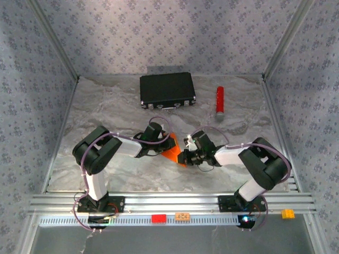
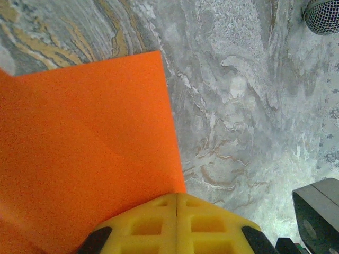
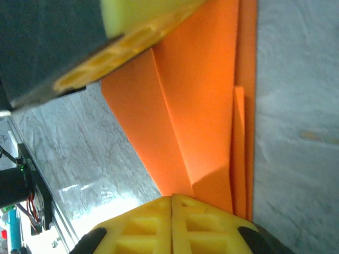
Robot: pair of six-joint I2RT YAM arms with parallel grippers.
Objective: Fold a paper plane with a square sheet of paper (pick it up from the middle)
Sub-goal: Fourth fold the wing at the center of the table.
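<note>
The square sheet of paper [image 1: 174, 151] is bright orange and lies partly folded on the marbled table between my two grippers. In the left wrist view the paper [image 2: 90, 148] spreads flat to the left, and its right edge runs down to the tips of my left gripper [image 2: 176, 194], which is shut. My left gripper [image 1: 165, 144] rests on the sheet's left side. In the right wrist view the paper [image 3: 201, 106] shows layered folds and a long crease leading to my right gripper [image 3: 172, 197], slightly open, tips against the paper. My right gripper [image 1: 186, 156] meets the sheet's right end.
A black case [image 1: 167, 90] lies at the back centre and a red cylinder [image 1: 219, 100] to its right. Small red [image 1: 158, 218], orange [image 1: 182, 216] and yellow [image 1: 287, 213] bricks sit on the front rail. Patterned walls close in the table on three sides.
</note>
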